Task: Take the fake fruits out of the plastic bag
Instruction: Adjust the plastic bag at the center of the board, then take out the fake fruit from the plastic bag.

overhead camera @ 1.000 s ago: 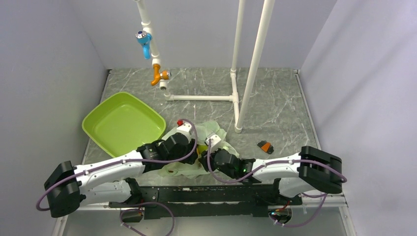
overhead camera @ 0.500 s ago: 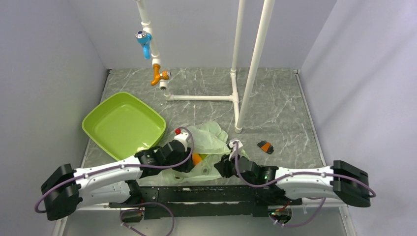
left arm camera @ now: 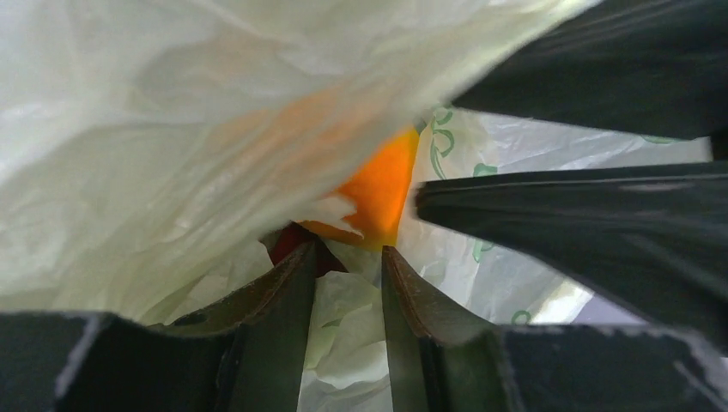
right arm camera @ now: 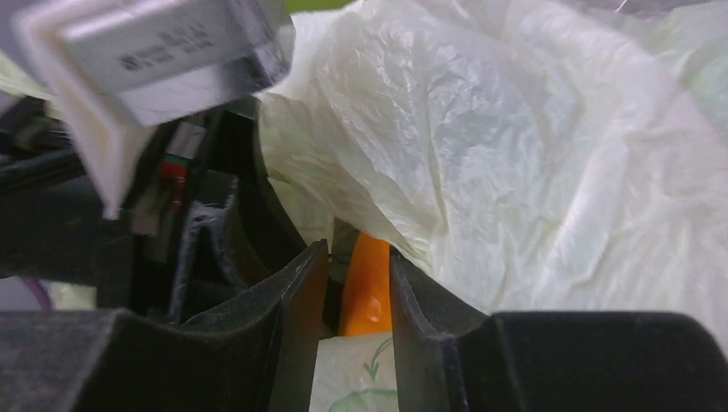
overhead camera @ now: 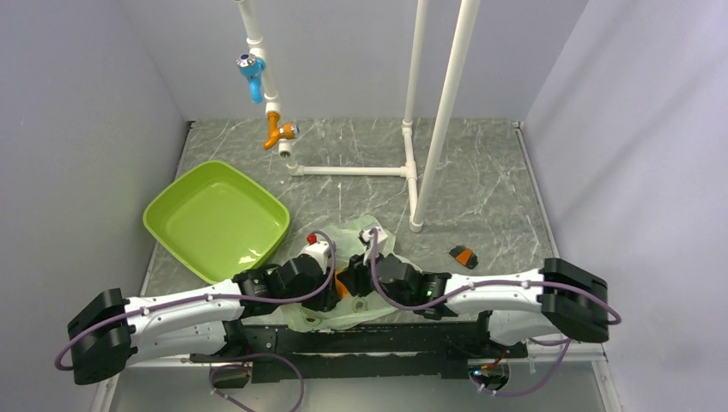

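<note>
- The orange piece (right arm camera: pixel 366 287) lies beyond the right gripper's fingertips, seen through the gap between them. Its long axis runs along the fingers.
- The right gripper's jaws are only narrowly apart. In the picture the piece borders one finger, with a dark sliver beside the other, but it is not clamped.
- The bag (right arm camera: pixel 515 154) is heaped ahead of that gripper and to its right, and a fold hangs over the piece's far end.
- For the left gripper (left arm camera: pixel 348 251) the same piece (left arm camera: pixel 382 184) lies ahead and slightly right, beyond the fingertips and half under the bag (left arm camera: pixel 172 129).
- Its jaws show a narrow gap with a fold of bag lying in it; they hold no fruit.
- A dark red bit (left arm camera: pixel 290 240), perhaps another fruit, sits just past its left fingertip.
- From above, both grippers meet over the piece (overhead camera: pixel 343 283), and the right one (overhead camera: pixel 367 276) is the nearer.
</note>
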Action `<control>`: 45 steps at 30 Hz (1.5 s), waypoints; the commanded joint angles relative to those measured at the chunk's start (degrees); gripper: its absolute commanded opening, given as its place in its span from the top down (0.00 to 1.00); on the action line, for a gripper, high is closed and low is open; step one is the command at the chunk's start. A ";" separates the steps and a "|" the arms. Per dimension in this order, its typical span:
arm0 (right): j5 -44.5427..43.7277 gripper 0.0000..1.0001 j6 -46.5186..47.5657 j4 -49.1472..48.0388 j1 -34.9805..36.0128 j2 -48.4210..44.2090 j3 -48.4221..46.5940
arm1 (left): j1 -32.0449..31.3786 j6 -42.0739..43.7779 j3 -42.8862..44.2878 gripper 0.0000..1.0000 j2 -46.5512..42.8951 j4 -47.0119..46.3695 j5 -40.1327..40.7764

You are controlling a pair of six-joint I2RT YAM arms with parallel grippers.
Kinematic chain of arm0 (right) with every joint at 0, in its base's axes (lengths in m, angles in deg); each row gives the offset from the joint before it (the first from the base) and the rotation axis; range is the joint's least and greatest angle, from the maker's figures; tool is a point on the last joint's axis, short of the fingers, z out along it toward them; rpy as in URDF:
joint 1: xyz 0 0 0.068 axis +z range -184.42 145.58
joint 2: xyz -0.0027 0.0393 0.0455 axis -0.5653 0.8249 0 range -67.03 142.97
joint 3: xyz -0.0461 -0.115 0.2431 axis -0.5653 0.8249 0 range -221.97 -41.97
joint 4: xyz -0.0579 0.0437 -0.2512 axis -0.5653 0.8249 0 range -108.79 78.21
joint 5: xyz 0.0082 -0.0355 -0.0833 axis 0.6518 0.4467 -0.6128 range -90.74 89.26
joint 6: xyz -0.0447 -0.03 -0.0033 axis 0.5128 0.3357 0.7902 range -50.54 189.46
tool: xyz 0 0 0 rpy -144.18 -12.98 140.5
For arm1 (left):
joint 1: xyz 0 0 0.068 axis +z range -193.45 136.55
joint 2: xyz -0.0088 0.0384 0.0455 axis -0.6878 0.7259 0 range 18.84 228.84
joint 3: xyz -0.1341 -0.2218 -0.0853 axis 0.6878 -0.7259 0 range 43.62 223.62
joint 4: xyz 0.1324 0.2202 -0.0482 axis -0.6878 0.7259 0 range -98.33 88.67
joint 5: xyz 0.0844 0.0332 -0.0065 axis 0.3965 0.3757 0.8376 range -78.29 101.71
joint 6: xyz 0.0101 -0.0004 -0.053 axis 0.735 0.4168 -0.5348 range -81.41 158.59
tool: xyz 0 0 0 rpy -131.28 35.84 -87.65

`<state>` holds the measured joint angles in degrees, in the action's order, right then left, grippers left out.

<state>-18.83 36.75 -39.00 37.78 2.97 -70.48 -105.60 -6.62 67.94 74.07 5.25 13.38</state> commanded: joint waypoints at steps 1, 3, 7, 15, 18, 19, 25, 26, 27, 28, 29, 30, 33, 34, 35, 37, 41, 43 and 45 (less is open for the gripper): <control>1.86 0.66 0.84 -4.30 0.02 6.87 -1.85 | -1.02 -1.96 1.04 0.60 -0.20 1.79 2.32; 2.81 0.66 0.39 -4.29 0.11 7.84 -0.34 | -0.96 -2.39 1.05 0.56 -1.58 3.32 3.65; 3.86 0.66 -2.25 -3.00 0.12 6.40 4.20 | -0.96 -3.07 0.25 0.41 -5.21 5.23 5.86; 4.74 0.66 -6.01 -2.00 1.94 3.42 10.15 | 1.71 -2.20 1.36 0.22 -8.57 3.92 9.75; 4.36 0.66 -6.52 -2.52 3.27 4.20 10.86 | 4.63 -0.70 2.65 0.22 -5.68 1.88 6.44; 4.03 0.65 -6.52 -2.82 3.84 4.08 11.02 | 4.90 -0.02 3.19 0.22 -4.22 1.25 5.45; 2.53 0.37 -5.90 -4.73 4.79 -0.29 13.37 | 4.88 1.83 5.56 0.14 6.05 -1.62 0.30; 2.27 0.36 -6.05 -5.10 4.80 -0.90 13.96 | 4.93 1.80 5.57 0.14 7.18 -2.11 0.19; 1.90 0.35 -6.13 -5.40 4.83 -1.47 14.69 | 4.93 1.78 5.63 0.14 8.16 -2.40 0.36; 1.40 0.34 -6.31 -5.41 4.75 -2.19 15.29 | 4.82 1.87 5.77 0.14 9.02 -2.42 0.53; 0.80 0.33 -6.73 -5.26 4.65 -2.76 15.80 | 4.72 2.02 5.82 0.15 9.82 -2.65 0.38; 0.32 0.32 -7.28 -5.00 4.65 -3.40 16.32 | 4.61 2.23 5.76 0.17 10.42 -3.38 -0.26; -0.60 0.31 -8.19 -5.63 4.69 -4.16 17.74 | 4.09 2.54 4.70 0.18 11.86 -6.73 -1.93; -0.51 0.31 -8.31 -6.05 4.67 -3.89 17.94 | 4.09 2.44 4.29 0.18 12.54 -7.86 -2.71; -0.34 0.31 -8.57 -6.33 4.67 -3.57 17.97 | 4.09 2.40 4.01 0.18 12.96 -9.24 -3.59; -0.15 0.31 -9.19 -6.29 4.70 -2.98 17.92 | 4.14 2.49 3.77 0.20 13.74 -11.67 -5.21; -0.41 0.26 -10.63 -5.64 4.58 -4.40 18.59 | 4.10 3.32 5.34 0.41 14.86 -10.88 -5.47; -0.62 0.21 -11.62 -5.37 4.60 -5.56 19.26 | 4.11 4.09 6.16 0.54 14.00 -8.90 -4.15; -0.55 0.19 -12.44 -5.62 4.64 -6.50 20.18 | 4.10 5.24 6.87 0.69 11.72 -7.52 -3.13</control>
<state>-18.42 26.15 -47.28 42.17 -1.89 -52.47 -101.15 -4.35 72.55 88.40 -4.15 9.89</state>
